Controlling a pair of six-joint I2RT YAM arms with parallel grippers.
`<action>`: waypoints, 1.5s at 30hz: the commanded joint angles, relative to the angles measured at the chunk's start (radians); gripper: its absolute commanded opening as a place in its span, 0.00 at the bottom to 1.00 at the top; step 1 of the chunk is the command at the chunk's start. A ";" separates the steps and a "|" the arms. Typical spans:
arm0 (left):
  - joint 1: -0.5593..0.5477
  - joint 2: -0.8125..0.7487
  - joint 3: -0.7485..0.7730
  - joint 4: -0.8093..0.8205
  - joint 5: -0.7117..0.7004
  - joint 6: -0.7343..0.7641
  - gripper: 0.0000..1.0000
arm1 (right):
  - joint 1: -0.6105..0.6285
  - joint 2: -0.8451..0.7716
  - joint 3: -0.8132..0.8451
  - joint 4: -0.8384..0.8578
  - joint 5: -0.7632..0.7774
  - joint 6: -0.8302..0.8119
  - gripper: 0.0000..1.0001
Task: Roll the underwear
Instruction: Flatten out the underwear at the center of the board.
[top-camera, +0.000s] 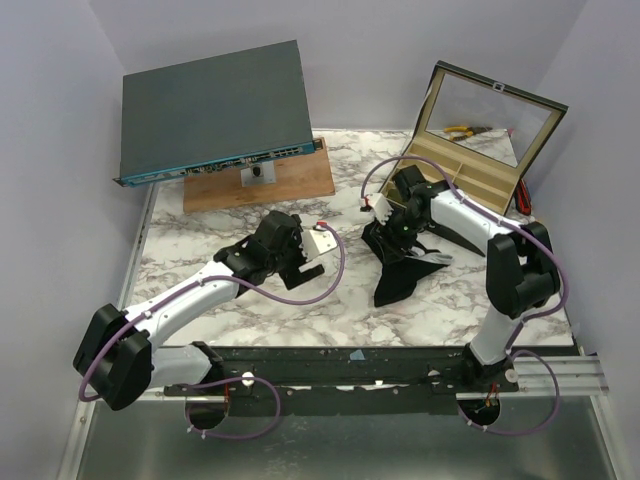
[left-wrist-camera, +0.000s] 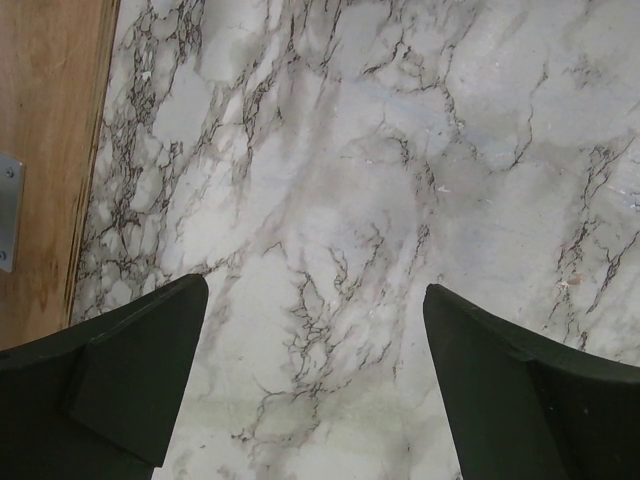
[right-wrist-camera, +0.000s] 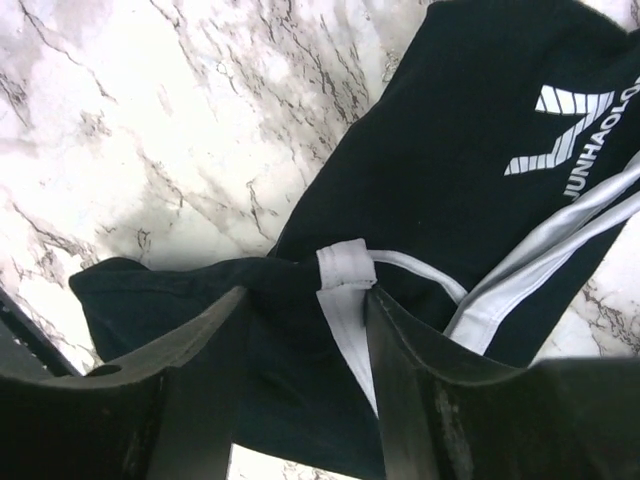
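The underwear (top-camera: 402, 272) is black fabric with white waistband trim, bunched on the marble table (top-camera: 300, 310) right of centre. My right gripper (top-camera: 395, 225) is closing on a fold of it near the top. In the right wrist view the fingers (right-wrist-camera: 200, 350) stand apart around a bunched fold with white trim (right-wrist-camera: 345, 270) at the gripper (right-wrist-camera: 305, 295). The rest of the underwear (right-wrist-camera: 450, 150), with its white logo (right-wrist-camera: 570, 130), lies on the table. My left gripper (top-camera: 298, 262) is open and empty over bare marble (left-wrist-camera: 315, 300), left of the garment.
A dark flat network device (top-camera: 215, 110) leans on a wooden board (top-camera: 260, 180) at the back left; the board's edge shows in the left wrist view (left-wrist-camera: 40, 150). An open wooden box with a glass lid (top-camera: 485, 140) stands at the back right.
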 joint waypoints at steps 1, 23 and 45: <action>-0.007 0.006 -0.003 -0.001 0.009 -0.014 0.99 | 0.008 -0.002 0.004 0.004 -0.037 -0.013 0.44; -0.010 0.160 0.282 -0.014 0.430 -0.247 0.99 | 0.008 -0.229 0.258 -0.141 -0.117 0.109 0.01; 0.049 0.536 0.401 0.142 0.754 -0.110 0.99 | 0.007 -0.449 -0.021 -0.052 -0.194 0.092 0.01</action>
